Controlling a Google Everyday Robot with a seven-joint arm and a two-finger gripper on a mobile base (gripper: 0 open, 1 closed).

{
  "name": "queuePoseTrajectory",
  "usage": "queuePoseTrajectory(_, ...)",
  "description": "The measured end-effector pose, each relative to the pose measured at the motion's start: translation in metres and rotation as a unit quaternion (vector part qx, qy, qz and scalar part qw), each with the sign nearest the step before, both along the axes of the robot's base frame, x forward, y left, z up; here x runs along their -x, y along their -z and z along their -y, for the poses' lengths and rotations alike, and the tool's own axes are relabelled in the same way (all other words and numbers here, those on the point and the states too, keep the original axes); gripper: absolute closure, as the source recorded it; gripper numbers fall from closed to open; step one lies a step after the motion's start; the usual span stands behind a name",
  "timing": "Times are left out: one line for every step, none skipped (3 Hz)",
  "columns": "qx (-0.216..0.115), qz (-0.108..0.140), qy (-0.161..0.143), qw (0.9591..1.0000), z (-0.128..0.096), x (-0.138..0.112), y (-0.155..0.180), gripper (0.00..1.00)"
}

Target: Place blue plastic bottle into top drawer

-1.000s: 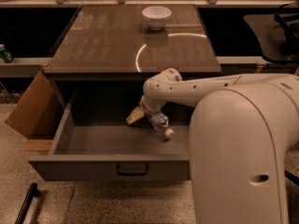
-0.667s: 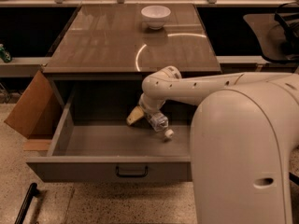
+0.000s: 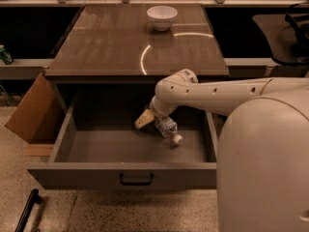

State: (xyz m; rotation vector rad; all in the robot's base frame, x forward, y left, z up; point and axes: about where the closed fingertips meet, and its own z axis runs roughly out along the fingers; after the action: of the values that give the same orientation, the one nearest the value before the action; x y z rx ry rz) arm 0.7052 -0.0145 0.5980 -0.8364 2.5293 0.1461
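Observation:
The top drawer (image 3: 120, 172) is pulled wide open below the table, its dark pull handle (image 3: 136, 179) at the centre of the front panel. My gripper (image 3: 155, 122) is inside the drawer, right of centre, with one tan finger (image 3: 144, 119) showing on the left. It is open at the blue plastic bottle (image 3: 167, 127), a pale clear bottle. The bottle has its white cap (image 3: 177, 139) down and to the right. I cannot tell whether the cap touches the drawer floor.
A white bowl (image 3: 161, 17) stands at the back of the brown tabletop (image 3: 111, 47). A cardboard box flap (image 3: 30, 111) leans beside the drawer's left side. My white arm and body (image 3: 263, 149) fill the right. A dark bar (image 3: 26, 209) lies on the floor at front left.
The arm's elbow has shifted slightly to the right. The gripper and bottle stay at almost the same spot inside the drawer.

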Motion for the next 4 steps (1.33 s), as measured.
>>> queuePoseTrajectory(-0.024,0.018,0.01,0.9995,0.018,0.027,-0.017,0.0)
queuePoseTrajectory(-0.037,0.036,0.017,0.9985,0.031,0.053,-0.033,0.0)
queuePoseTrajectory(-0.04,0.058,0.021,0.9973,0.042,0.074,-0.055,0.0)
queuePoseTrajectory(-0.048,0.079,0.021,0.9955,0.053,0.096,-0.084,0.0)
